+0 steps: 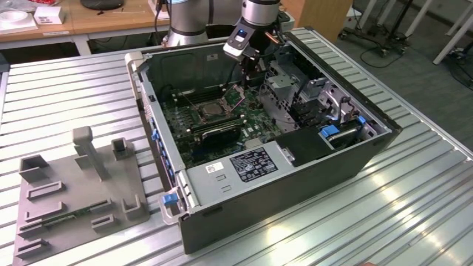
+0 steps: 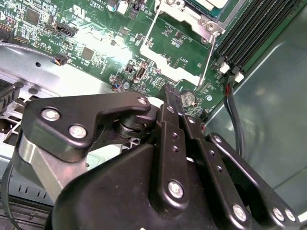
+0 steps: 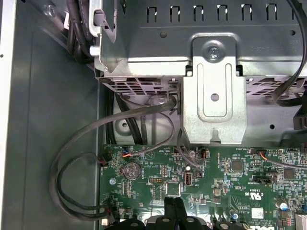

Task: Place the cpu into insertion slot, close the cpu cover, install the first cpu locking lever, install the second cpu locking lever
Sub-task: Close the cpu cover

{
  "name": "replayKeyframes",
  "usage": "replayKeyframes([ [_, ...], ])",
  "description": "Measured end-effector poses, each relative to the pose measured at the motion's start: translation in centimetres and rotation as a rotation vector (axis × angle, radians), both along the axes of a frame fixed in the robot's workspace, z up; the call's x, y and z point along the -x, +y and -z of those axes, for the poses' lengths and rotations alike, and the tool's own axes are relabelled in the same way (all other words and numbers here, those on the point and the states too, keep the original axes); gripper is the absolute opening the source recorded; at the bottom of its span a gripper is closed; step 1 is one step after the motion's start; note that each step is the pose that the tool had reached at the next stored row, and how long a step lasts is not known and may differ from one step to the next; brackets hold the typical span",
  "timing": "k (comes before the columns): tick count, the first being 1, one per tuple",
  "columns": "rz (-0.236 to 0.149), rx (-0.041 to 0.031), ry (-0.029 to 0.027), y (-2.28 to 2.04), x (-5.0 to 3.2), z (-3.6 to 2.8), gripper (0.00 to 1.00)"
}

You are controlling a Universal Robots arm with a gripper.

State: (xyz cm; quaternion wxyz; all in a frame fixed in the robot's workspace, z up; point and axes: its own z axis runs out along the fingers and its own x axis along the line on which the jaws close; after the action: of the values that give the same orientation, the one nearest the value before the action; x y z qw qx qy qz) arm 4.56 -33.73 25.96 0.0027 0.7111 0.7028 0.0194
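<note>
A ribbed silver metal worktop [image 1: 414, 210] shows a brushed, reflective sheen beneath a dark grey computer case [image 1: 296, 188] of matt painted metal. Inside, the green circuit board [image 1: 221, 119] looks glossy. In the second wrist view the black claw [image 2: 171, 96] is matt, studded with bright steel screws. A pale grey moulded fixture tray [image 1: 70, 191] looks like dull plastic. A bare silver steel bracket [image 3: 213, 96] in the first wrist view is smooth and satin.

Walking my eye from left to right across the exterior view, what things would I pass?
Grey holder tray → insertion slot → pincer → blue drive-bay tab
</note>
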Motion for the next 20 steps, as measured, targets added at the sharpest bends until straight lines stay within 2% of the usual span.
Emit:
replayKeyframes([
  [8, 0.000, -0.0002, -0.0004, 0.00, 0.00, 0.03, 0.11],
  [20, 0.000, -0.0015, -0.0008, 0.00, 0.00, 1.05, 0.11],
])
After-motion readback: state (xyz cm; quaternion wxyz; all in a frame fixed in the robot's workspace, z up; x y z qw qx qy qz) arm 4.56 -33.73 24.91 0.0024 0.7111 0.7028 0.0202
